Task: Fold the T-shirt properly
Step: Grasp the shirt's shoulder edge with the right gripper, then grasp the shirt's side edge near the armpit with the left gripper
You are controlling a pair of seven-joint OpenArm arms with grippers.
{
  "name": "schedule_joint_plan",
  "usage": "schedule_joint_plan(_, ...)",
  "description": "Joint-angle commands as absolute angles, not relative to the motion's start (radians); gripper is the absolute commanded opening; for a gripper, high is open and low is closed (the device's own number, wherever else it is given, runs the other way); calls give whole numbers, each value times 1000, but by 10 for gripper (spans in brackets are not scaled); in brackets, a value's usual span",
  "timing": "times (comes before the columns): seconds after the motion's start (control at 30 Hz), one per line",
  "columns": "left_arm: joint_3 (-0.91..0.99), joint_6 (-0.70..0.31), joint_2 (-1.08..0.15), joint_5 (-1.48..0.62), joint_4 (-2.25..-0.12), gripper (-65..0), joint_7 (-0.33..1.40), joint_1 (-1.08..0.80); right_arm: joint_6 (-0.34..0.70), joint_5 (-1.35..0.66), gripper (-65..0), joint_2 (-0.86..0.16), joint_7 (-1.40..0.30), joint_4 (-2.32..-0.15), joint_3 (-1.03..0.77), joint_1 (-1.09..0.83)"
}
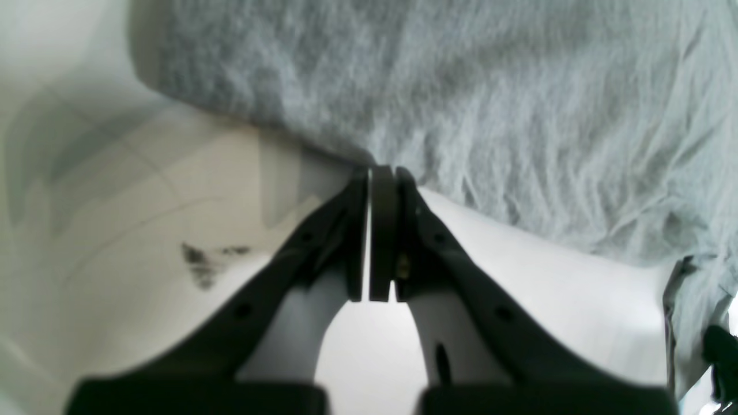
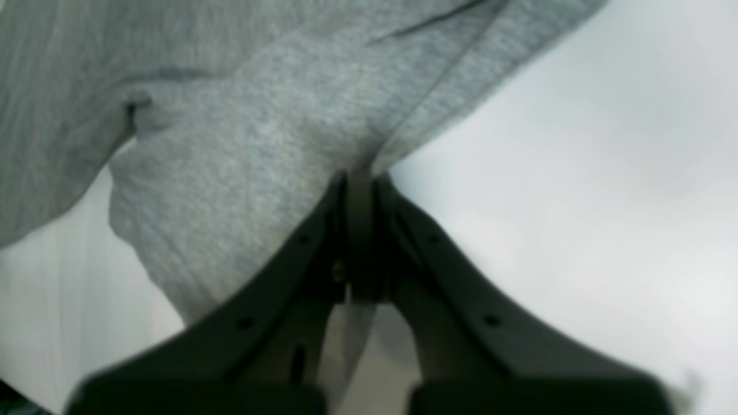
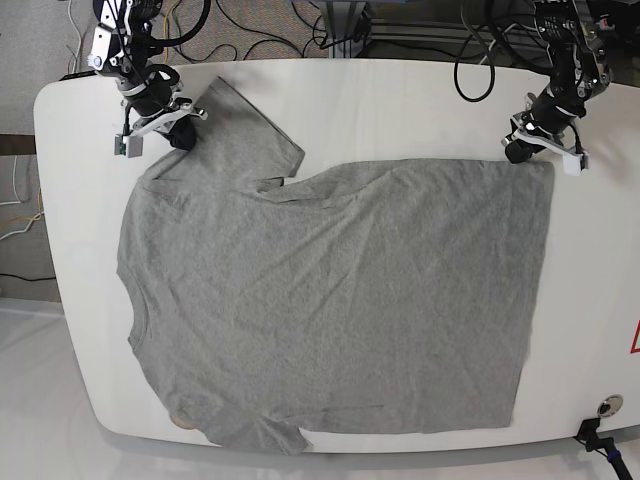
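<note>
The heather-grey T-shirt [image 3: 340,300] lies spread flat on the white table [image 3: 400,100], neck to the left and hem to the right. My right gripper [image 3: 183,135] sits at the far-left sleeve. In the right wrist view it [image 2: 358,176] is shut on a bunched fold of the T-shirt [image 2: 242,150], whose cloth hangs below the fingers. My left gripper [image 3: 518,152] is at the far-right hem corner. Seen from the left wrist, it [image 1: 381,170] is shut with its tips on the edge of the T-shirt [image 1: 461,104].
Cables [image 3: 300,30] run along the floor behind the table's far edge. A dark smudge [image 1: 199,265] marks the tabletop near the left gripper. A small black fitting [image 3: 600,440] sits at the near-right table corner, and a red mark [image 3: 634,340] shows at the right border.
</note>
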State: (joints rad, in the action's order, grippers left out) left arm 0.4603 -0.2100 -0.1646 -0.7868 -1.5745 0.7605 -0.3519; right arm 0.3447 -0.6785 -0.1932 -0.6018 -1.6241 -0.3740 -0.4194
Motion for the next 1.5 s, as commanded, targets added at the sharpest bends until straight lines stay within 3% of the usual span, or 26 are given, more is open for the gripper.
schedule_joint_plan(0.0,467,-216,-200,-808,-1614,-650,763,-345,360,-674,-650,-189,-620,-1703,-387,-452)
schedule_joint_plan(0.4,465,-248,-237,-812,-1679,-649,759,-384,354,-643,-650,-178,-628,-1722,-419,-529)
schedule_joint_plan(0.43,467,-259,-237,-813,-1684,-609,766,-385,355,-644,-650,-179,-627,-1722,-418,-530)
schedule_joint_plan(0.47,461,-231,-229,-786,-1653,-645,776,-407,351,-639,-641,-174,-628,-1712,-414,-535)
schedule_joint_plan(0.9,461,-232,-248,-786,-1662,-640,773,-404,351,-639,-641,-176,-628,-1712,-414,-535)
schedule_joint_plan(0.97,464,-231,-252,-786,-1684,-597,773,-404,351,-638,-641,-176,-628,-1712,-414,-535)
schedule_joint_plan(1.2,585,-231,-252,-786,-1701,-330,774,-403,351,-638,-641,-176,-628,-1712,-415,-535)
schedule_joint_plan(1.47,676,-237,-325,-789,-1534,-310,779,-332,351,-638,-641,-177,-628,-1713,-415,-535)
